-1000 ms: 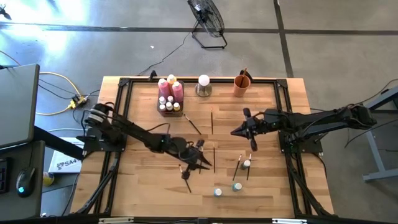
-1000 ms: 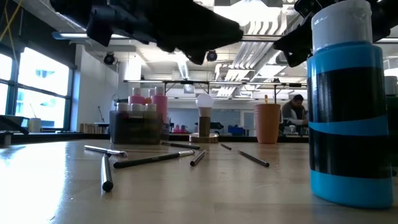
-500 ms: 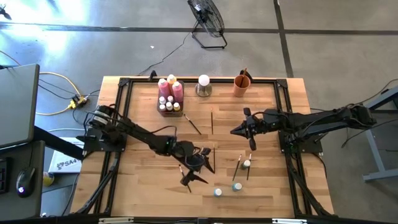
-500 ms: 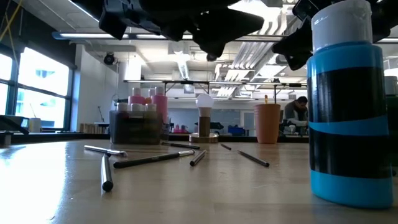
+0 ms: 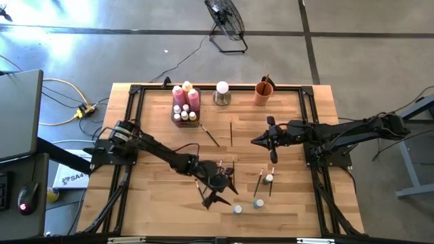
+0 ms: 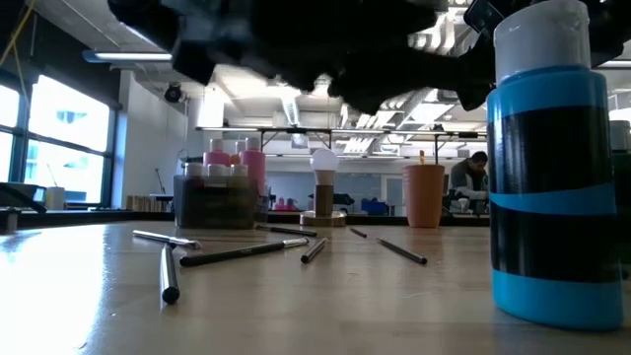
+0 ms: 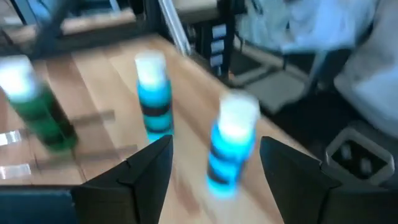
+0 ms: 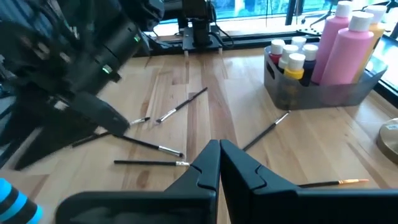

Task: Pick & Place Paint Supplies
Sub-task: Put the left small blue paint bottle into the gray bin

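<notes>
Three small white-capped paint bottles stand on the wooden table near its front edge: a green one (image 7: 34, 102) and two blue ones (image 7: 153, 93) (image 7: 231, 146). My left gripper (image 5: 222, 188) is open and hovers just left of them; the closer blue bottle (image 5: 237, 209) stands ahead of its spread fingers, untouched. One blue bottle (image 6: 552, 168) looms large in the low view. Thin dark paintbrushes (image 8: 149, 144) (image 5: 231, 132) lie scattered on the table. My right gripper (image 5: 272, 144) is shut and hangs over the table's right half, holding nothing.
At the far edge a grey tray (image 5: 184, 108) holds pink and yellow bottles and small capped ones. Beside it stand a white ball on a metal base (image 5: 222, 91) and an orange cup (image 5: 264, 91). A black frame (image 5: 132, 108) runs along the table's edges.
My left gripper has moved toward the table's right and near edges, toward the small bottles, sinking a little and tipping downward. Its fingers have opened wider. My right arm has kept its place.
</notes>
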`<state>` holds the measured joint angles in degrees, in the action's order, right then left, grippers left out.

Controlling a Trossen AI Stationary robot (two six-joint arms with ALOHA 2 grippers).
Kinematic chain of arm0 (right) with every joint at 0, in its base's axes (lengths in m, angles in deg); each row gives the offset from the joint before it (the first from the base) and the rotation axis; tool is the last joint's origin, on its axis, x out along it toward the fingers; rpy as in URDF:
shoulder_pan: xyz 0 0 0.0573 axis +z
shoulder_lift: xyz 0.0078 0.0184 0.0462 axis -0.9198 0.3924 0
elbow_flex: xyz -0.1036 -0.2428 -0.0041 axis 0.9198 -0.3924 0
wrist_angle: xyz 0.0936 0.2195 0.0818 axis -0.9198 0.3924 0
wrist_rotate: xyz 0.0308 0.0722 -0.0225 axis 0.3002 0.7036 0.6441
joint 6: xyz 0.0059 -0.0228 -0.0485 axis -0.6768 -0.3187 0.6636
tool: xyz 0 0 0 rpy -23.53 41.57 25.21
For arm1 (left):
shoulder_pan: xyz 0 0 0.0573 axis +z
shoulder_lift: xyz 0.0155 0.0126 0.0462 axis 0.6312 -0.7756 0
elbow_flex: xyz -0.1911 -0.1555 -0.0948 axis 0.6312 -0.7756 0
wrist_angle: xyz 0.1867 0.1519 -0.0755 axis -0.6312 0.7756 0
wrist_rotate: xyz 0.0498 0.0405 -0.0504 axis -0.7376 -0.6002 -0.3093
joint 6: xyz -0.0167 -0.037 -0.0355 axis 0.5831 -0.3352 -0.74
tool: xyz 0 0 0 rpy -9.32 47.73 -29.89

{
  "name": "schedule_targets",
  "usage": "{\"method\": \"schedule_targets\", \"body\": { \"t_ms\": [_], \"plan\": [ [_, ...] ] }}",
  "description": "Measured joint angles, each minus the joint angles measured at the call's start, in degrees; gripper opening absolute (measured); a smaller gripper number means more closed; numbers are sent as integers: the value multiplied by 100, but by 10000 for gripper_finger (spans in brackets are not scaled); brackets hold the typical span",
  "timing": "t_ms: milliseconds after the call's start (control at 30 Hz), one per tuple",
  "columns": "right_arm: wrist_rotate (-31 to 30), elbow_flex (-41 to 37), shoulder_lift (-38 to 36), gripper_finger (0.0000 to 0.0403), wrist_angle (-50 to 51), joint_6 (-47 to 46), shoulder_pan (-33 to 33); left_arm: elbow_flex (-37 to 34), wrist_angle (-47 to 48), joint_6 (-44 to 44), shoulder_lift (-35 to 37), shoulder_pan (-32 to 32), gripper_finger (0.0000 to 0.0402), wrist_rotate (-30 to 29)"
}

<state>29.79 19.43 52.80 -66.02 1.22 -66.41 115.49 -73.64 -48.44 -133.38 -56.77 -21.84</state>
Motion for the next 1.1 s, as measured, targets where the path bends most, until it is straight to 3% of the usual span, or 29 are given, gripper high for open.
{"method": "schedule_targets", "body": {
  "t_ms": [367, 1100],
  "plan": [
    [14, 0, 0, 4, 67, 2, 0, 572, 1, -27, -439, -2, 239, 292],
    [-1, -2, 0, 4, 88, 2, 0, 616, 167, -68, -472, -2, 239, 446]
  ]
}}
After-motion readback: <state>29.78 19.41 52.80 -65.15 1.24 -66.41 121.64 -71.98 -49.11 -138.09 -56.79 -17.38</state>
